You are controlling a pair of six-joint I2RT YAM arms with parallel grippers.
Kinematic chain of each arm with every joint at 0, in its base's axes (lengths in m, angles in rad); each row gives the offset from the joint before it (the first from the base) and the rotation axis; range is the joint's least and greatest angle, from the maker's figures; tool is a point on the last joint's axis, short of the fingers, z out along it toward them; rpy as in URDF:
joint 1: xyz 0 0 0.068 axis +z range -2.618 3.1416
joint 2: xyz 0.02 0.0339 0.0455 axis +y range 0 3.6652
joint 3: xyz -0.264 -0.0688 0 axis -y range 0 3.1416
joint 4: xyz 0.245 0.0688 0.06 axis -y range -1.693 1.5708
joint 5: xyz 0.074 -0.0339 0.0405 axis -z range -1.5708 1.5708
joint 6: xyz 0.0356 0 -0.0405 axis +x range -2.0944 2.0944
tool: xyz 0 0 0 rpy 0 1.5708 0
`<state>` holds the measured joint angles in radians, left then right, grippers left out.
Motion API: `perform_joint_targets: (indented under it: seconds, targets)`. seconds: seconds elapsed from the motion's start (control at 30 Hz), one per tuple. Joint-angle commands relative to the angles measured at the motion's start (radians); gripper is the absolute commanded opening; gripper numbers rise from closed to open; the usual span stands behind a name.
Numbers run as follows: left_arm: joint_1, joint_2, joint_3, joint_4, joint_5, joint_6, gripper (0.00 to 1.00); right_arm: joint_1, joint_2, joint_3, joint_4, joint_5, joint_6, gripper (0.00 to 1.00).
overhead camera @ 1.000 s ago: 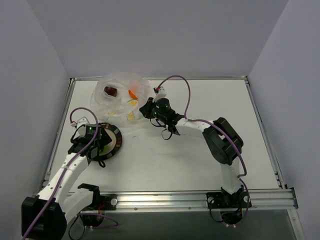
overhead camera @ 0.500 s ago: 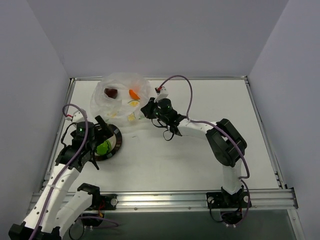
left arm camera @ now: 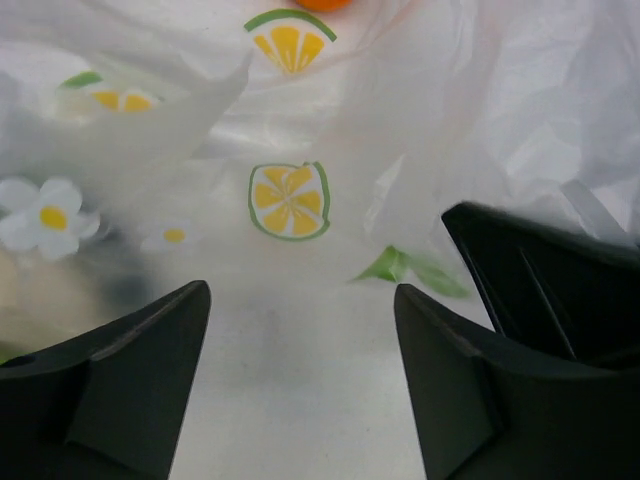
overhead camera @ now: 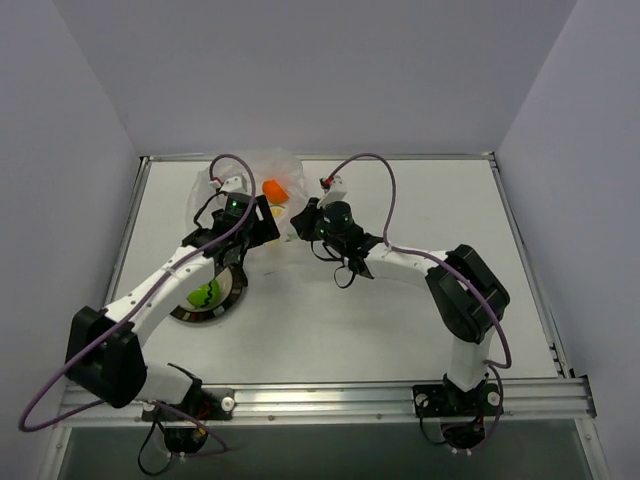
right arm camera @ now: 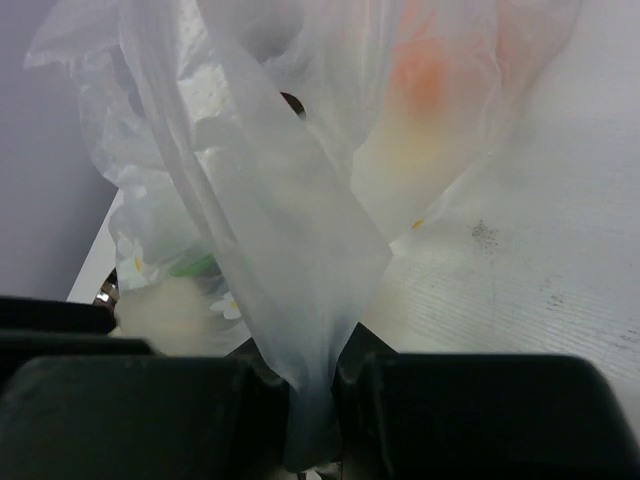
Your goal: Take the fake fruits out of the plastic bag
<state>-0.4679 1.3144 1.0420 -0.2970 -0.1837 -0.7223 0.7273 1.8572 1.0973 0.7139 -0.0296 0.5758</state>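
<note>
The plastic bag (overhead camera: 283, 170) lies crumpled at the back of the table, clear film with lemon-slice prints (left arm camera: 290, 200). An orange fake fruit (overhead camera: 271, 188) shows inside it, at the top edge of the left wrist view (left arm camera: 322, 3) and as a blur through the film (right arm camera: 425, 70). A green fake fruit (overhead camera: 206, 294) rests on the dark-rimmed plate (overhead camera: 233, 285). My left gripper (overhead camera: 262, 225) hovers open at the bag's near side, nothing between its fingers (left arm camera: 130, 380). My right gripper (overhead camera: 300, 222) is shut on a gathered fold of the bag (right arm camera: 315, 400).
The white table (overhead camera: 420, 190) is fenced by a metal rail (overhead camera: 350, 398) at the front and grey walls on the other sides. A dark shape (left arm camera: 560, 290) juts in at the right of the left wrist view, close to the left gripper.
The left arm has left the plate, with the green fruit lying there, and swung back and right to the bag. The right gripper has kept its hold on the bag.
</note>
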Motion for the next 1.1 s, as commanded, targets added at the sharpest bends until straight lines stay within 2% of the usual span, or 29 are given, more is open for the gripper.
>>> perform_joint_targets:
  seconds: [0.0, 0.43, 0.5, 0.6, 0.77, 0.8, 0.83, 0.93, 0.97, 1.0, 1.07]
  targets:
    - [-0.003, 0.104, 0.104, 0.105, -0.01, 0.041, 0.7, -0.003, -0.075, -0.01, 0.032, 0.059, -0.005, 0.0]
    - [-0.006, 0.48, 0.343, 0.193, -0.154, 0.132, 0.47, -0.04, -0.072, -0.02, 0.07, 0.01, 0.027, 0.0]
    - [-0.008, 0.496, 0.342, 0.272, -0.163, 0.138, 0.44, -0.042, -0.066, -0.017, 0.079, -0.004, 0.032, 0.0]
    - [-0.014, 0.525, 0.326, 0.432, -0.192, 0.155, 0.44, -0.043, -0.055, -0.02, 0.091, -0.019, 0.041, 0.0]
    - [-0.011, 0.631, 0.401, 0.495, -0.244, 0.207, 0.44, -0.043, -0.067, -0.054, 0.11, -0.035, 0.056, 0.0]
    - [-0.011, 0.646, 0.412, 0.505, -0.249, 0.211, 0.45, -0.045, -0.072, -0.059, 0.111, -0.038, 0.058, 0.0]
    - [-0.012, 0.679, 0.424, 0.515, -0.244, 0.219, 0.55, -0.045, -0.075, -0.062, 0.113, -0.044, 0.062, 0.0]
    - [-0.012, 0.762, 0.498, 0.521, -0.252, 0.234, 0.73, -0.045, -0.084, -0.077, 0.118, -0.055, 0.068, 0.0]
    - [-0.008, 0.781, 0.518, 0.518, -0.258, 0.245, 0.89, -0.046, -0.085, -0.079, 0.116, -0.059, 0.068, 0.0]
    - [-0.006, 0.798, 0.536, 0.519, -0.27, 0.248, 0.96, -0.045, -0.084, -0.079, 0.11, -0.064, 0.062, 0.0]
    - [0.001, 0.833, 0.572, 0.545, -0.284, 0.259, 0.94, -0.049, -0.079, -0.076, 0.104, -0.079, 0.056, 0.0]
